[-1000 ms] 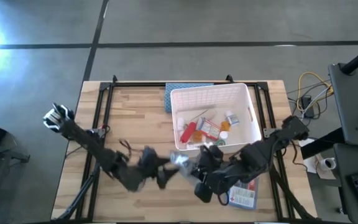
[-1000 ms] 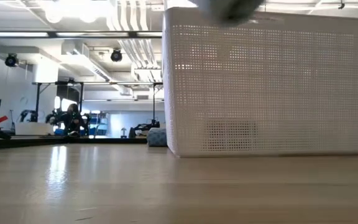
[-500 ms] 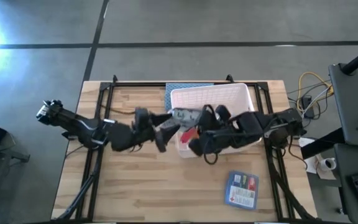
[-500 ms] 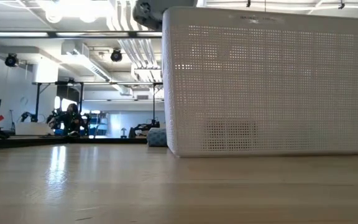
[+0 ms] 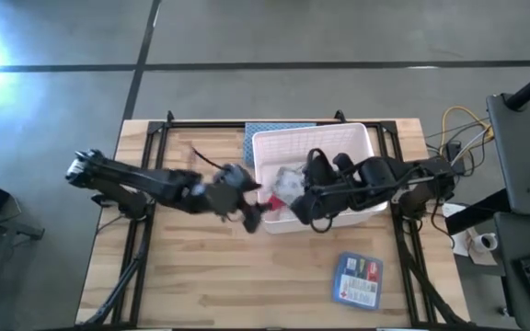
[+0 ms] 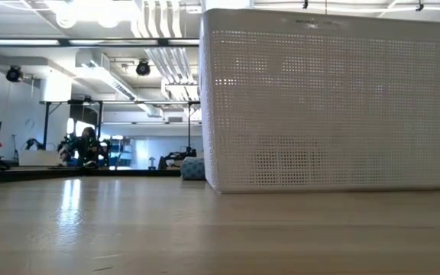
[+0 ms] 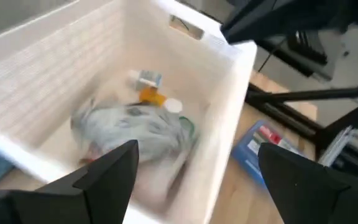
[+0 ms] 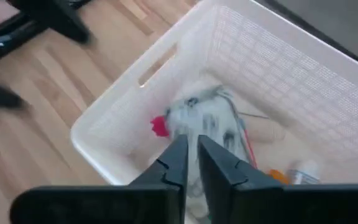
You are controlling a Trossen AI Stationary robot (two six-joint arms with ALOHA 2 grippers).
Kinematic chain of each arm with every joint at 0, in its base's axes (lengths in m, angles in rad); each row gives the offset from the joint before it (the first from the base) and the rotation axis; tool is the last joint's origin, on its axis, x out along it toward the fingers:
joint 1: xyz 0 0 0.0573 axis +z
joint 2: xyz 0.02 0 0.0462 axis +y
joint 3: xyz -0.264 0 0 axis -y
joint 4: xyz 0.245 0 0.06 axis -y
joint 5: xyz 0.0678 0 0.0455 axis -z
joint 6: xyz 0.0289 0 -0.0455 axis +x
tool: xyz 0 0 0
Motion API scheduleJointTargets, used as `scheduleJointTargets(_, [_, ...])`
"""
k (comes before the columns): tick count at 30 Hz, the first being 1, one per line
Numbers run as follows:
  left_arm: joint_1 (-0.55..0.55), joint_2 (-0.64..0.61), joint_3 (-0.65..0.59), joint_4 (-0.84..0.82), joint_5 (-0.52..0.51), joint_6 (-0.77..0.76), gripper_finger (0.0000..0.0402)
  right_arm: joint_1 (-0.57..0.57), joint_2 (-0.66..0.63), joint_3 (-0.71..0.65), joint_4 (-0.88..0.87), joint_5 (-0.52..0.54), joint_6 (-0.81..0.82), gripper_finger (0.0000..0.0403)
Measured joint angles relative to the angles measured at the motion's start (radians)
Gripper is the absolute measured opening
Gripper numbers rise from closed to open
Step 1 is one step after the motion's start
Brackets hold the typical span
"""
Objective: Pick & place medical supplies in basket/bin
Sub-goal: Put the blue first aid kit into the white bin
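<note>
Presently, the white slotted bin (image 5: 362, 147) is seen standing at the far middle of the wooden desk (image 5: 201, 267), with a blue-grey textured mat (image 5: 265, 133) showing just beyond its far left corner. The grey patterned pouch (image 7: 132, 127) is found lying inside the bin, loose and crumpled, on top of the other supplies; nothing is gripping it. Beside it, an orange vial (image 7: 151, 96) and a white pill bottle (image 7: 145, 78) are seen on the bin floor, and a red item (image 8: 159, 126) shows at the pouch's edge. The left tool (image 5: 247, 207) is held just outside the bin's left wall, its fingers (image 7: 107, 171) spread wide apart and empty. The right tool (image 8: 191, 165) is held above the bin's interior, over the pouch, with its two fingers drawn almost together and nothing between them. The blue-white flat box (image 5: 357, 279) is left lying flat on the desk, near the front right, well apart from the bin and from both tools. In the low view, the bin's perforated wall (image 6: 331, 107) fills the right side, and neither tool is shown there.
</note>
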Motion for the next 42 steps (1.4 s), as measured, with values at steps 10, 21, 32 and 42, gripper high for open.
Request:
scheduleJointTargets(10, [-0.176, -0.054, 0.0, -0.259, -0.029, -0.189, 0.0308, 0.085, -0.01, -0.085, 0.0, -0.271, 0.05, 0.0136])
scheduleJointTargets(21, [-0.442, -0.015, -0.172, -0.074, -0.158, -0.449, 0.0308, 0.354, -0.007, -0.384, 0.029, -0.655, 0.556, 0.0179])
scheduleJointTargets(32, [-0.457, -0.01, -0.503, 0.47, -0.134, -0.563, 0.0308, 0.538, -0.006, -0.743, 0.215, -0.817, 1.224, 0.0134])
scheduleJointTargets(42, [-0.462, -0.01, -0.553, 0.52, -0.12, -0.61, 0.0308, 0.624, -0.007, -0.932, 0.237, -0.986, 1.241, 0.0087])
